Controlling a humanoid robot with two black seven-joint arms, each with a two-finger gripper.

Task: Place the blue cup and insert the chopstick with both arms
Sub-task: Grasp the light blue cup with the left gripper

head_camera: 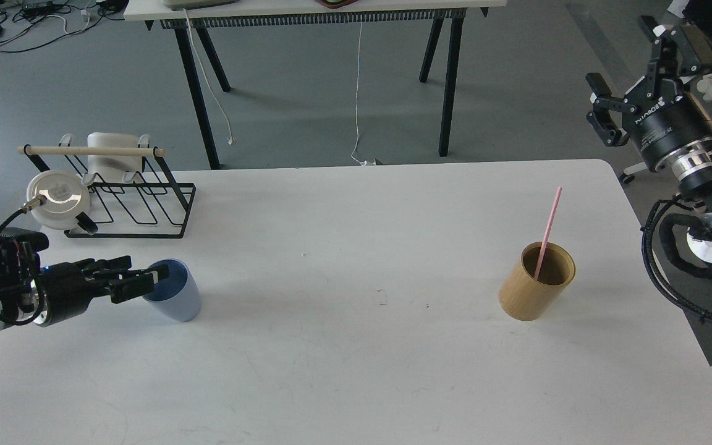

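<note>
A: Where is the cup?

B: The cup (175,290) stands on the tabletop (356,371) near the left edge, mouth up and leaning a little, just in front of the rack (130,207) that sits at the far left corner.

A: Does the left gripper have it?

B: The left gripper (143,281) reaches in from the left edge, slanting downward, and its fingers meet the cup's near rim. One finger seems to be over the rim and inside the mouth, the other against the outer wall, so the jaws look closed on the cup's wall. The cup's base rests on the tabletop.

A: And the stick?

B: The stick (547,233) stands in the holder (536,281), which sits toward the right edge, about halfway between the near and far edges. The stick leans to the right, its lower end inside the holder and its upper half rising above the rim.

A: What about the right gripper?

B: The right gripper (631,77) is raised beyond the far right corner, off the tabletop and well apart from the holder. Its jaws are spread wide and there is nothing between them.

A: Anything else on the rack?

B: A dowel (90,151) runs across its top, a white mug hangs at its left end, and a pale block-like thing stands behind.
</note>
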